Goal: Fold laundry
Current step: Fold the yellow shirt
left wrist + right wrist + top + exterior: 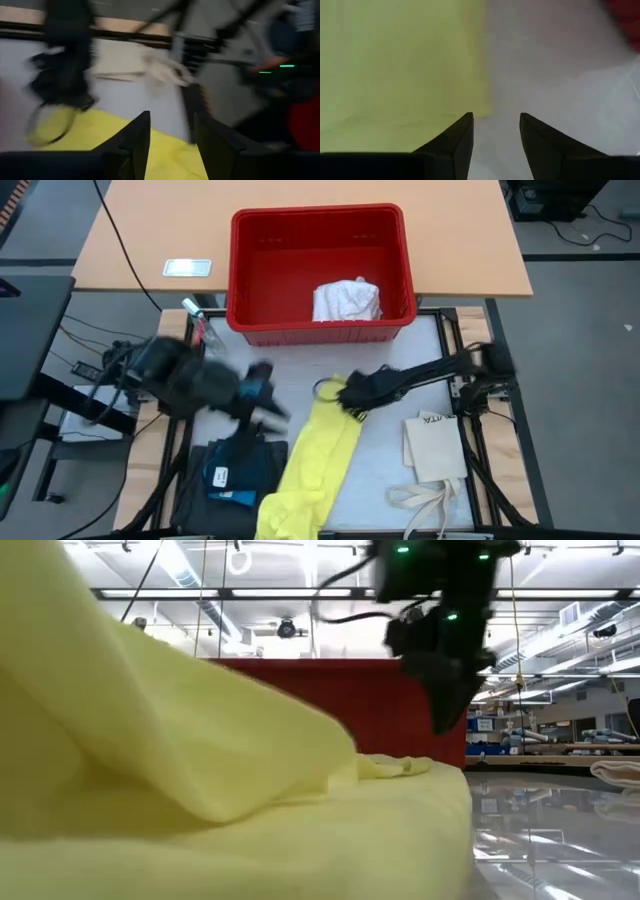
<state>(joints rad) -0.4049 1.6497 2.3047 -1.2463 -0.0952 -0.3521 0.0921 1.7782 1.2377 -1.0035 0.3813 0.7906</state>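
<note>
Fingers of my right gripper (496, 131) stand apart with nothing between them, hovering just over the edge where the yellow cloth (310, 465) meets the bare white table (385, 470). My left gripper (268, 405) also shows a gap between its fingers, empty, with the yellow cloth right ahead of the tips and the navy piece (235, 470) lying far below them. Out past the left fingers, the cream tote bag (435, 450) lies flat. Farther beyond both, I see the red basket (320, 225), holding one crumpled white cloth (347, 300).
</note>
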